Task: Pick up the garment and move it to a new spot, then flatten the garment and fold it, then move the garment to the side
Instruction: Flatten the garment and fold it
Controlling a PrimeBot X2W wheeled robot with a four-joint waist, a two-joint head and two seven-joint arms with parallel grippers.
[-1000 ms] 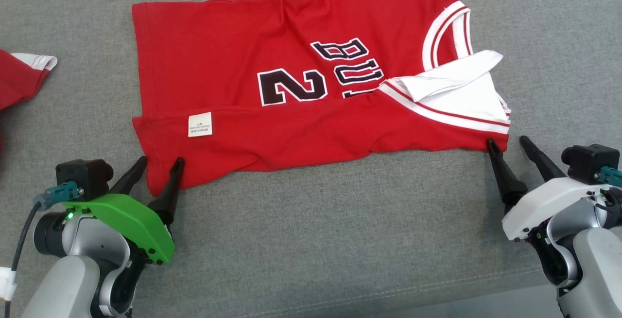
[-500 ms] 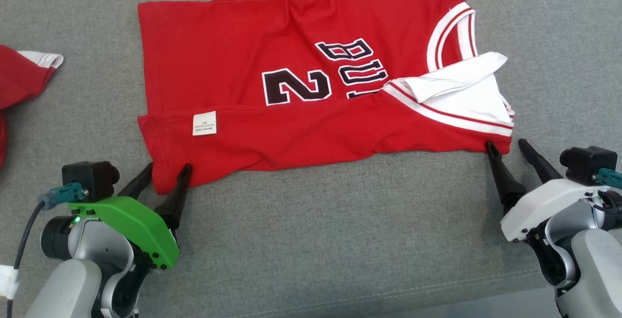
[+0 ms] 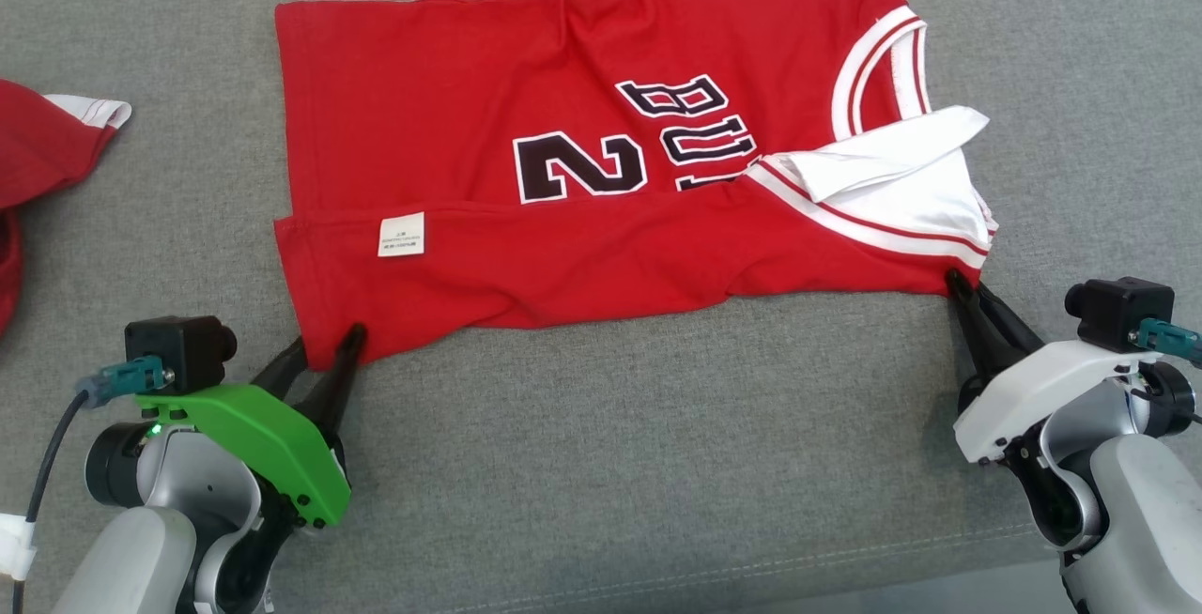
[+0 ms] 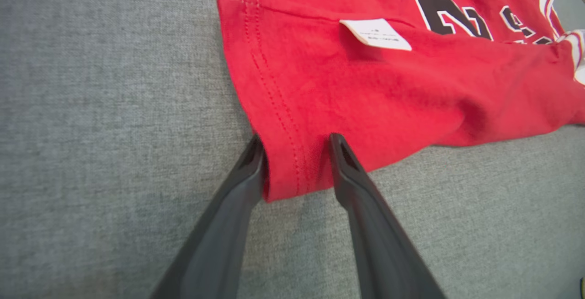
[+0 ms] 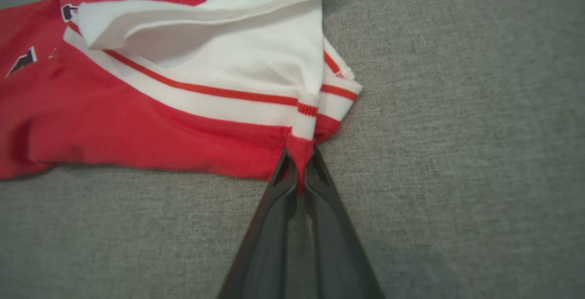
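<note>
Two grippers, one jersey, one flattening under way. Item one: the jersey [image 3: 601,154], red with white trim, is lying spread on the grey cushion [image 3: 601,483], number side up, its near long edge already turned over so that the label [image 3: 401,235] is showing. Item two: the right gripper [image 3: 967,283] is pinching the near right corner, just below the white band [image 3: 873,220]; in the right wrist view its jaws are pressing together with a tongue of red cloth between them. Item three: the left gripper [image 3: 327,340] is straddling the near left hem corner; its jaws are standing apart, one finger on each side of the stitched hem, the cloth lying flat between them and not yet gripped. Item four: a second red garment [image 3: 38,154] is lying well apart at the far left, playing no part. Step in hand, as I am judging it: taking hold of both near corners for the flattening. The next move is calling for the left jaws to close firmly on the hem, then for both arms to be lifting together and evenly, drawing the near edge back toward me to show more of the number without dragging the rest askew.
</note>
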